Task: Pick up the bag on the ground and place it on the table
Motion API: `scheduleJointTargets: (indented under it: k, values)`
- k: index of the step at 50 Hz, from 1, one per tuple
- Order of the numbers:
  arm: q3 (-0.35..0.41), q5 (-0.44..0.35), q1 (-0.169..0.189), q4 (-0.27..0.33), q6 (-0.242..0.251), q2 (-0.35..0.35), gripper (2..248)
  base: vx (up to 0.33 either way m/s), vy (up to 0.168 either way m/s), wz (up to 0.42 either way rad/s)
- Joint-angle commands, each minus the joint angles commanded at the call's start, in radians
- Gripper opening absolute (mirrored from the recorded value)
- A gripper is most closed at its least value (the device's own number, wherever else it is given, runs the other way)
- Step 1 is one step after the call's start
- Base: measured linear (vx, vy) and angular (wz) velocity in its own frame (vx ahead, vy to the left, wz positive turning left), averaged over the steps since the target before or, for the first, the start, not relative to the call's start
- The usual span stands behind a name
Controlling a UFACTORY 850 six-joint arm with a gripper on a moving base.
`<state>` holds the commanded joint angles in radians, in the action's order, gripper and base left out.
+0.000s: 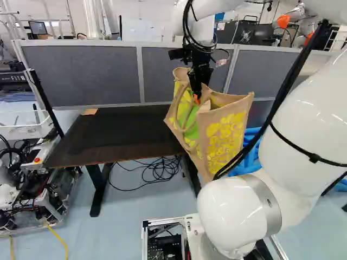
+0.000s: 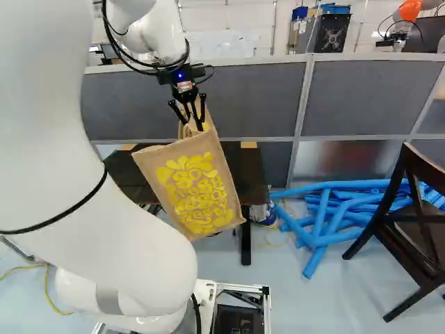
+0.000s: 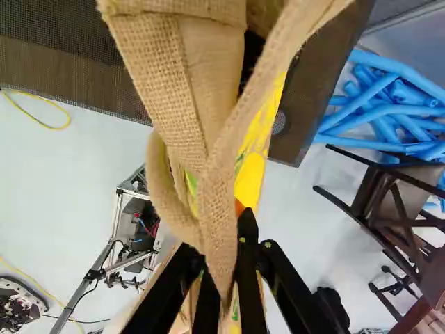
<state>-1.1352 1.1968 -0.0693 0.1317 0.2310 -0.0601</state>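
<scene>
Glossy white rounded arm (image 1: 309, 116), silvery grey joint band (image 1: 265, 200), looped black cables (image 1: 186, 24), blue wrist light (image 2: 180, 75), black tool (image 2: 195, 125)

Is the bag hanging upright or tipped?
Tipped: the bag hangs at a slant below the gripper, its top edge and sides leaning.

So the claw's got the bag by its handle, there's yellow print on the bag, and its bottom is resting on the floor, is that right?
Not quite: the bag isn't resting on the floor. The right base view shows it hanging in the air, its bottom clear of the floor. The claw does have it by its handle, and the print is yellow.
</scene>
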Motion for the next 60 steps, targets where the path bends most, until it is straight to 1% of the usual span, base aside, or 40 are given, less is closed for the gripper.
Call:
scheduleJointTargets:
  k: [14, 30, 42, 60]
  values:
    - [0.000, 0.000, 0.000, 0.000, 0.000, 0.000, 24, 0.094, 0.003, 0.000]
    - [-0.010, 0.000, 0.001, 0.000, 0.000, 0.010, 24, -0.002, -0.001, -0.002]
    - [-0.050, 0.000, 0.003, 0.000, 0.000, 0.050, 24, 0.000, 0.000, 0.000]
    - [-0.134, 0.000, 0.007, 0.000, 0.000, 0.131, 24, 0.000, 0.000, 0.000]
